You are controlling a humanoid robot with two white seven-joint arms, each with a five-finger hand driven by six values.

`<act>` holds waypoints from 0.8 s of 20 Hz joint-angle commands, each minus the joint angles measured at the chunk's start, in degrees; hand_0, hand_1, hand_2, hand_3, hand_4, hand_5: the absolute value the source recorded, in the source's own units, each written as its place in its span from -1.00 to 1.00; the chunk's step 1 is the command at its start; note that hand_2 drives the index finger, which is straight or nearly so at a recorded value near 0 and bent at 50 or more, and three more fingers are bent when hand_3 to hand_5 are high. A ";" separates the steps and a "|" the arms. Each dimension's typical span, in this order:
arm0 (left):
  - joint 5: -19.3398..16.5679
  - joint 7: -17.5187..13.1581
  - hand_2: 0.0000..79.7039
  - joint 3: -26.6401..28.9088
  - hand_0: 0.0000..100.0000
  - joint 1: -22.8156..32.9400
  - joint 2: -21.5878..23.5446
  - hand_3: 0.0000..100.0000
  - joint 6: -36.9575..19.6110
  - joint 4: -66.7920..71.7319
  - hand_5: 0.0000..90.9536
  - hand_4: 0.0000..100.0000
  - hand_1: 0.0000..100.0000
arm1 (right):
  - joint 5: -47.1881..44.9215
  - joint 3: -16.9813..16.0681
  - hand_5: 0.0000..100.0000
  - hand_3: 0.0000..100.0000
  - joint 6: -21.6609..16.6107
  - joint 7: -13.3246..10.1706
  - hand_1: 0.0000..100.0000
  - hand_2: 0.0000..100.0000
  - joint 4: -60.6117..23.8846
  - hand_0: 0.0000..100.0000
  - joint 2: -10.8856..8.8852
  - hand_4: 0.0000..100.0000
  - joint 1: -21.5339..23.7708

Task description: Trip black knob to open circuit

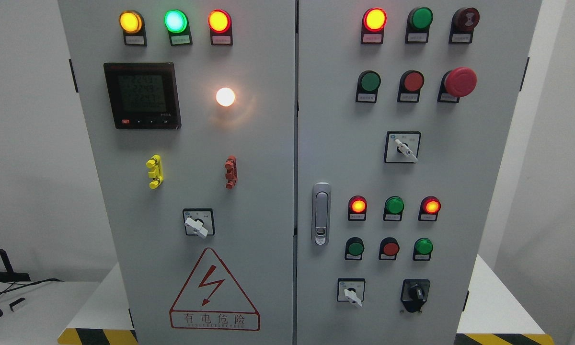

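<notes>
A black rotary knob (415, 293) sits on a black plate at the lower right of the grey cabinet's right door (354, 172), with its pointer roughly upright. To its left is a white-handled selector switch (351, 291). Neither of my hands shows in the head view.
The right door carries a silver latch handle (321, 213), a red mushroom stop button (460, 82), another white selector (403, 147) and rows of lit and unlit lamps. The left door has a digital meter (142, 95), a white selector (198, 223) and a high-voltage warning triangle (214, 290).
</notes>
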 commanded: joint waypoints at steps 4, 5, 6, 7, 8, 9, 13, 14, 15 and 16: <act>-1.76 0.04 -1.00 0.00 -0.76 0.00 0.02 -1.00 -0.05 0.00 -1.00 -1.00 -0.22 | 0.60 -3.31 0.25 0.68 10.78 -1.42 0.30 0.03 -12.56 -0.55 0.86 0.45 -18.80; -1.76 0.04 -1.00 0.00 -0.76 0.00 0.02 -1.00 -0.05 0.00 -1.00 -1.00 -0.22 | 0.60 -3.05 0.25 0.68 12.02 -1.95 0.30 0.03 -12.56 -0.54 0.86 0.45 -20.90; -1.76 0.04 -1.00 0.00 -0.76 0.00 0.02 -1.00 -0.05 0.00 -1.00 -1.00 -0.22 | 0.69 -2.96 0.25 0.68 12.90 -2.04 0.30 0.03 -12.56 -0.53 0.86 0.45 -22.67; -1.76 0.04 -1.00 0.00 -0.76 0.00 0.02 -1.00 -0.05 0.00 -1.00 -1.00 -0.22 | 0.86 -3.04 0.25 0.68 13.52 -2.13 0.30 0.02 -12.56 -0.53 0.86 0.45 -24.16; -1.76 0.04 -1.00 0.00 -0.76 0.00 -0.07 -1.00 -0.05 0.00 -1.00 -1.00 -0.22 | 1.30 -2.96 0.25 0.68 13.70 -2.13 0.29 0.02 -12.65 -0.52 0.86 0.45 -25.14; -1.76 0.04 -1.00 0.00 -0.76 0.00 0.02 -1.00 -0.05 0.00 -1.00 -1.00 -0.22 | 1.74 -3.04 0.25 0.68 13.70 -2.21 0.29 0.01 -12.65 -0.51 0.77 0.45 -25.75; -1.76 0.04 -1.00 0.00 -0.76 0.00 0.02 -1.00 -0.05 0.00 -1.00 -1.00 -0.22 | 2.09 -3.13 0.25 0.68 13.70 -2.30 0.28 0.00 -13.00 -0.49 0.51 0.44 -26.90; -1.76 0.04 -1.00 0.00 -0.76 0.00 0.02 -1.00 -0.05 0.00 -1.00 -1.00 -0.22 | 2.09 -3.13 0.25 0.68 13.87 -2.30 0.28 0.00 -12.92 -0.48 0.51 0.44 -27.42; -1.76 0.04 -1.00 0.00 -0.76 0.00 -0.07 -1.00 -0.05 0.00 -1.00 -1.00 -0.22 | 2.09 -3.05 0.25 0.68 14.14 -2.30 0.28 -0.01 -12.91 -0.47 0.60 0.44 -27.95; -1.76 0.04 -1.00 0.00 -0.76 0.00 0.02 -1.00 -0.05 0.00 -1.00 -1.00 -0.22 | 2.09 -2.96 0.25 0.68 14.75 -2.30 0.28 -0.01 -12.83 -0.47 0.68 0.44 -28.57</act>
